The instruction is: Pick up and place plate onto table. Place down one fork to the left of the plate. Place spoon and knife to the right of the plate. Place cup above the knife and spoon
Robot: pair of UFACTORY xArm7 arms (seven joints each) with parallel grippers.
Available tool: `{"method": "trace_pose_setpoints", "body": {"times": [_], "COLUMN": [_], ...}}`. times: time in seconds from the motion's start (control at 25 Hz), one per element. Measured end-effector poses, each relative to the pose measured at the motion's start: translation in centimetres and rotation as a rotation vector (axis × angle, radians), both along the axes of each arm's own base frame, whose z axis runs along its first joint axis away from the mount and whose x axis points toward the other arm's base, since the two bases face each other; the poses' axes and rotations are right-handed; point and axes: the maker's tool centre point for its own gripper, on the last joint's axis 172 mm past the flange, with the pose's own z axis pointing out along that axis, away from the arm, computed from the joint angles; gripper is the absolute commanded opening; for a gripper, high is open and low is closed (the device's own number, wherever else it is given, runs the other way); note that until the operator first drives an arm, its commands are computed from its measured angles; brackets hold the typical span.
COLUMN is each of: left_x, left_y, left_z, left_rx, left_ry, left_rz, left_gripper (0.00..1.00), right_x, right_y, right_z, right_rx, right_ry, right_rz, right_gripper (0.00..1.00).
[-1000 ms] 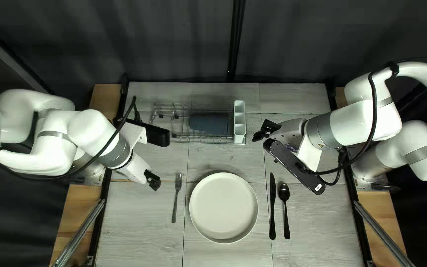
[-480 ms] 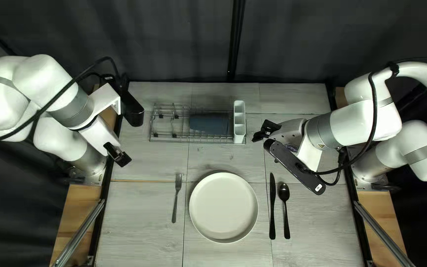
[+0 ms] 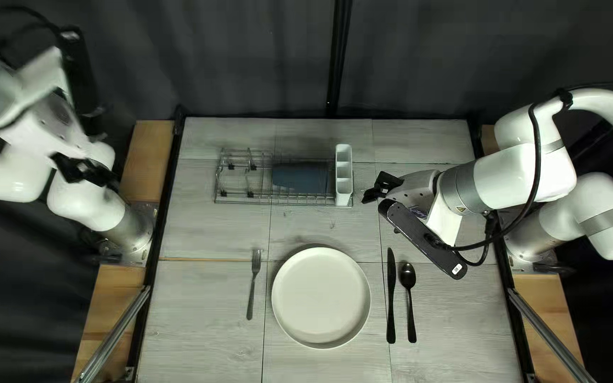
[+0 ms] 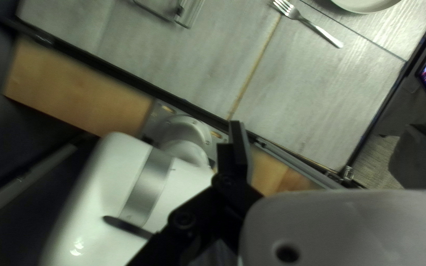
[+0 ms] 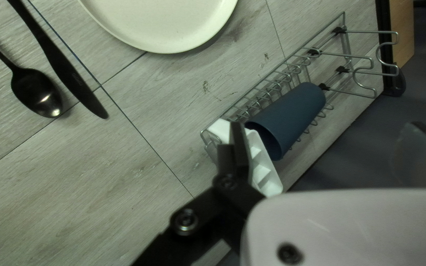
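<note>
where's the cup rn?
The dark blue cup lies on its side in the wire dish rack, far middle of the top left view, right beside the white cutlery holder, beyond the plate.

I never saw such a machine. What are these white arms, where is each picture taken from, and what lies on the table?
These are two robot arms, each ending in a two-fingered pincer. One picture looks down on the grey table; two come from wrist cameras. On it lie a round cream plate, a silver metal fork left of it, and a black knife and black spoon right of it. A dark blue cup lies on its side in the wire dish rack. The left pincer and right pincer are open, holding nothing.
</note>
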Motion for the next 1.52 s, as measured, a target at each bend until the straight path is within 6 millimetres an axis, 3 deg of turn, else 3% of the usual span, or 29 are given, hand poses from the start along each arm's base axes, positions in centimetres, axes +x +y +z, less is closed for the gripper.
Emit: {"method": "trace_pose_setpoints", "body": {"times": [0.16, 0.36, 0.64, 0.84, 0.96, 1.12, 1.4, 1.52], "left_x": [0.0, 0.0, 0.0, 0.0, 0.0, 0.0, 0.0, 0.0], "left_y": [0.0, 0.0, 0.0, 0.0, 0.0, 0.0, 0.0, 0.0], "left_z": [0.0, 0.0, 0.0, 0.0, 0.0, 0.0, 0.0, 0.0], "left_rx": [0.0, 0.0, 0.001, 0.0, 0.0, 0.0, 0.0, 0.0], "left_ry": [0.0, 0.0, 0.0, 0.0, 0.0, 0.0, 0.0, 0.0], "left_rz": [0.0, 0.0, 0.0, 0.0, 0.0, 0.0, 0.0, 0.0], "left_gripper": [1.0, 1.0, 1.0, 1.0, 1.0, 1.0, 1.0, 1.0], "right_x": [1.4, 3.5, 6.5, 6.9, 8.5, 11.1, 11.9, 13.7], "right_y": [-1.1, -6.1, -10.2, -10.5, -10.5, -12.5, -13.5, -14.7], "right_z": [0.2, -0.3, -3.9, -4.2, -6.3, -10.1, -11.1, -12.6], "right_rx": [0.018, 0.116, 0.23, 0.237, 0.266, 0.326, 0.333, 0.346], "right_ry": [0.042, 0.17, 0.332, 0.337, 0.343, 0.365, 0.368, 0.369], "right_rz": [-0.053, -0.251, -0.483, -0.497, -0.543, -0.687, -0.727, -0.774], "right_gripper": [1.0, 1.0, 1.0, 1.0, 1.0, 1.0, 1.0, 1.0]}}
